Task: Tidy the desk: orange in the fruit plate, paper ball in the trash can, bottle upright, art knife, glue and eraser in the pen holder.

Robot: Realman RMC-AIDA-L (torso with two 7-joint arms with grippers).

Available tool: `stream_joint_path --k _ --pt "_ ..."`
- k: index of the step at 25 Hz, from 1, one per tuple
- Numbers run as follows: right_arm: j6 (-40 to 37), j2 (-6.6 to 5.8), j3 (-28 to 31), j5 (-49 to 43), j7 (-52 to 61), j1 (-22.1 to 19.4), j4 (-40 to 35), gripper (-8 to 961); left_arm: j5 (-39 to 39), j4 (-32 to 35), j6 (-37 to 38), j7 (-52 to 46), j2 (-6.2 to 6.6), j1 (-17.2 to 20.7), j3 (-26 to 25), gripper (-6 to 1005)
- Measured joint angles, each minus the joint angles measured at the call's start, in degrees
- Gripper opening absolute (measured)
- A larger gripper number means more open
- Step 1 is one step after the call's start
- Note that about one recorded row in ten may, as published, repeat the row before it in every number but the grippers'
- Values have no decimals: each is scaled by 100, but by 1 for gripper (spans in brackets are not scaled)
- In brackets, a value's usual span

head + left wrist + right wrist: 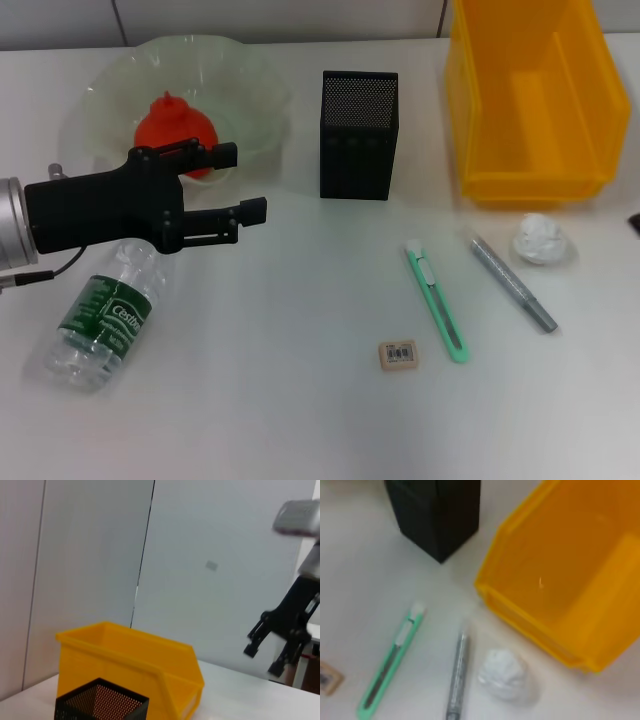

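The left gripper (pixel 245 182) hovered with jaws released above the lying bottle (pixel 102 318) — beside the fruit plate (pixel 250 90). The right gripper (pixel 267 660) hung over the worktop's (pixel 300 400) right side — jaws parted.

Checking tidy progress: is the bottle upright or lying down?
Lying down: the bottle rests on its side on the desk, below the open left gripper.

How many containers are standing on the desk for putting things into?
3: the green fruit plate at back left holding the orange, the black mesh pen holder in the middle, and the yellow bin at back right.
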Motion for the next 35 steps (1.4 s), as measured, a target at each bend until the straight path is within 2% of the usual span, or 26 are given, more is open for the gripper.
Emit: stream_joint_path --k 2,3,5,6,8,9,10,11,15,18,23,27,29,30,31,34,35 --pt "709 -11 -456 -112 235 -17 759 753 24 -4 -5 -1 -6 -5 1 840" --pt "709 -11 -456 -112 235 -17 759 753 26 -6 -6 -1 -6 -7 5 840" --pt "1509 -12 -617 -86 353 65 1632 751 35 -26 -15 -3 -8 -25 33 840" --pt "1509 -12 -617 -86 353 65 1632 751 35 -26 -15 -3 -8 -25 33 840" --pt "2075 -11 -771 -70 361 235 2408 749 38 -45 -29 -3 -10 -24 29 841" --pt "2075 -11 -771 -70 361 235 2408 749 38 -45 -29 -3 -10 -24 29 841" --pt "2392 -9 -842 -70 357 345 2829 748 40 -48 -35 -4 -13 -8 25 841" --pt "2392 -9 -842 -70 357 345 2829 748 40 -48 -35 -4 -13 -8 25 841" --pt "2938 -9 -1094 -68 301 588 3657 745 41 -51 -45 -4 -21 31 31 841" --pt "3075 -9 -1145 -8 222 634 3789 743 41 -55 -48 -4 -28 48 33 840" --pt "3032 -17 -1119 200 121 621 3717 502 41 -59 -59 -4 -38 87 33 840" --pt "2807 -27 -1085 227 78 591 3481 435 40 -60 -66 -4 -47 119 16 840" --pt "2433 -26 -1034 348 -6 536 3113 401 39 -60 -50 -6 -43 137 4 840" --pt "1994 -26 -841 603 -88 410 2438 400 39 -46 -12 -73 -29 155 -1 840" --pt "1994 -26 -841 603 -88 410 2438 398 39 -46 -12 -73 -29 155 -1 841" --pt "1592 -28 -345 830 -104 296 1412 394 36 11 27 -263 -10 167 -4 841" --pt "1651 -25 26 962 -114 258 1027 393 35 126 45 -610 11 168 17 841"
